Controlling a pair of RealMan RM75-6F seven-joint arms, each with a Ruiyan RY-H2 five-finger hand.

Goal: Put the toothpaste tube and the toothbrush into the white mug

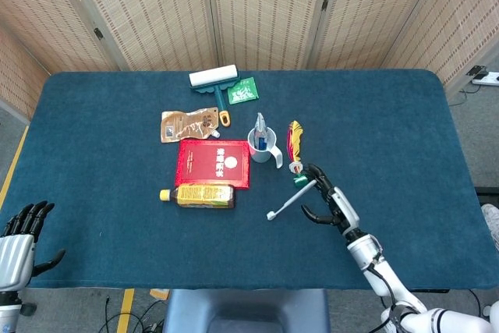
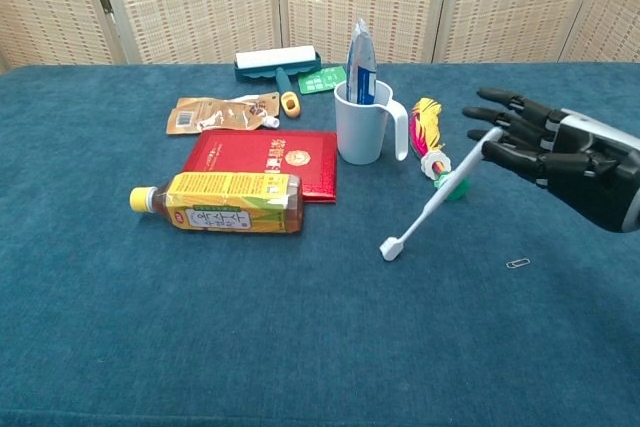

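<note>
Toothbrush [image 2: 432, 206] pinched loosely at handle end by right hand [image 2: 560, 152], other fingers spread, head tilted toward table – slip likely before white mug [image 2: 362, 123], centre frame, is reached.

woven folding screens [image 1: 257, 5] behind blue-clothed table [image 1: 93, 185]

The left hand [image 1: 22, 232] is cut off at the head view's corner (wrist partly seen). The toothpaste tube [image 2: 361, 62] hides its lower part inside the white mug [image 2: 362, 125].
</note>
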